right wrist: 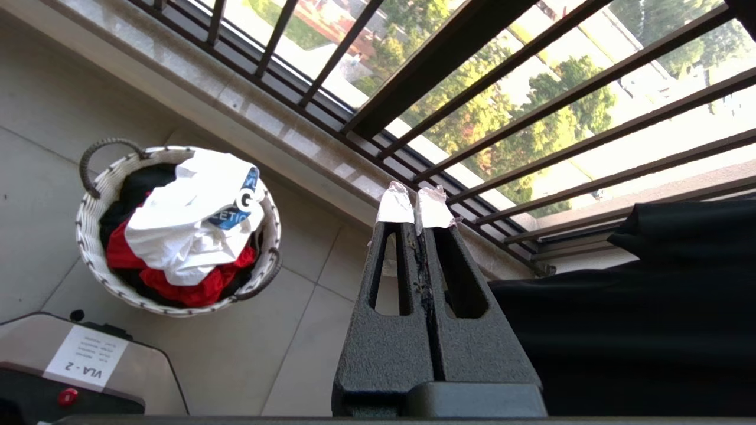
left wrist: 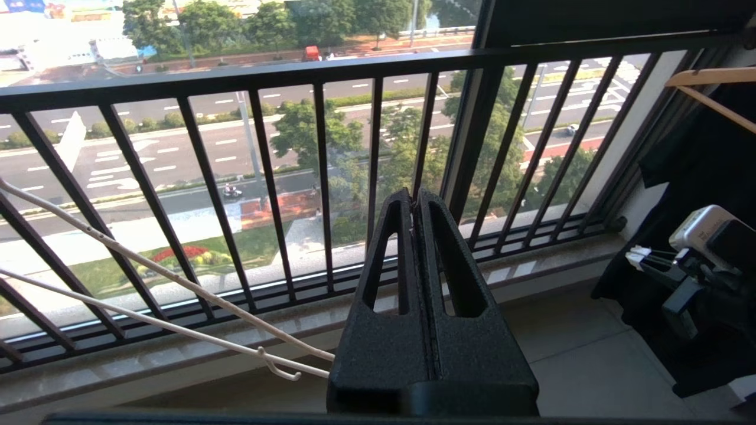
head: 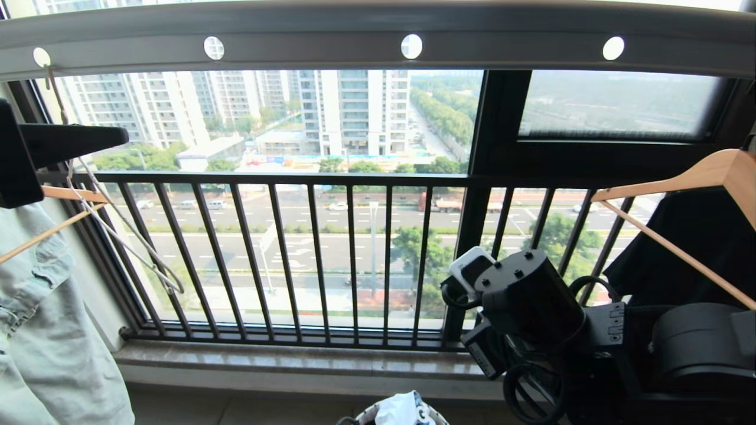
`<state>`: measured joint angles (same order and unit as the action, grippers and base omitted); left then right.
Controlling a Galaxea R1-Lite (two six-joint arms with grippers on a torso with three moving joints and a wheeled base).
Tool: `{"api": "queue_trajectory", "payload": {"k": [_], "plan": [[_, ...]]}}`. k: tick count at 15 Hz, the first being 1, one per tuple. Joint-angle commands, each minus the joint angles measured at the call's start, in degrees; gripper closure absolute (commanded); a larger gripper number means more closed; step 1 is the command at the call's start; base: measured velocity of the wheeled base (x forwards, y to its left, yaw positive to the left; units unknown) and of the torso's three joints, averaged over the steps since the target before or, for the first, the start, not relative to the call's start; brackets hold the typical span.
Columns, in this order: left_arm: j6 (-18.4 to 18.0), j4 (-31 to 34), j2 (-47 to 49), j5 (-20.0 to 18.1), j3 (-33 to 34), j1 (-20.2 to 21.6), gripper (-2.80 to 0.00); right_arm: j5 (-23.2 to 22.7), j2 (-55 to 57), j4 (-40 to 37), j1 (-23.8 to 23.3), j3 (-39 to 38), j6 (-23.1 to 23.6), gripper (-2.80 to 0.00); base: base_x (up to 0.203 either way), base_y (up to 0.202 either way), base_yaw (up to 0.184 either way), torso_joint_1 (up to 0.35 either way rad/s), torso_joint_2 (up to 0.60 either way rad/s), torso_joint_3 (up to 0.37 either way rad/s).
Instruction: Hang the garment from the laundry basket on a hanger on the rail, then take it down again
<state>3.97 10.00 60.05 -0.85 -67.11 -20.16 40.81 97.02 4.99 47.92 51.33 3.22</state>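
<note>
Floor (right wrist: pixel 307 330): pale tiles, running up to a stone sill (right wrist: pixel 195 88) under the window railing. The laundry basket (right wrist: pixel 94 248) stands on the tiles near the sill, upright. A grey machine housing (right wrist: pixel 88 360), apparently the robot's base, sits just beside it, not touching.

The rail (head: pixel 366 44) overhead carries the hanger (head: pixel 118 230), wooden hangers (head: pixel 697 177).
</note>
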Motion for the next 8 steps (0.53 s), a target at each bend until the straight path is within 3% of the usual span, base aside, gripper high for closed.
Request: {"api": "queue_trajectory", "payload": {"k": [1, 5, 8], "plan": [[1.2, -0.2, -5.2, -2.6, 1.4, -4.4, 0.0, 0.6, -8.5, -0.2, -1.8, -1.6, 0.0, 0.0, 0.0, 0.0, 0.0, 0.0, 0.0, 0.0], [6.8, -0.3, -13.9, -6.3, 6.5, -4.5, 0.0, 0.8, -24.3, -2.7, -5.6, -8.8, 0.5, 0.0, 0.0, 0.0, 0.0, 0.0, 0.0, 0.0], [8.0, -0.2, -21.3, -6.5, 13.0, -4.4, 0.0, 0.8, -37.6, -6.9, -10.5, -12.4, 0.9, 0.0, 0.0, 0.0, 0.0, 0.0, 0.0, 0.0]]}}
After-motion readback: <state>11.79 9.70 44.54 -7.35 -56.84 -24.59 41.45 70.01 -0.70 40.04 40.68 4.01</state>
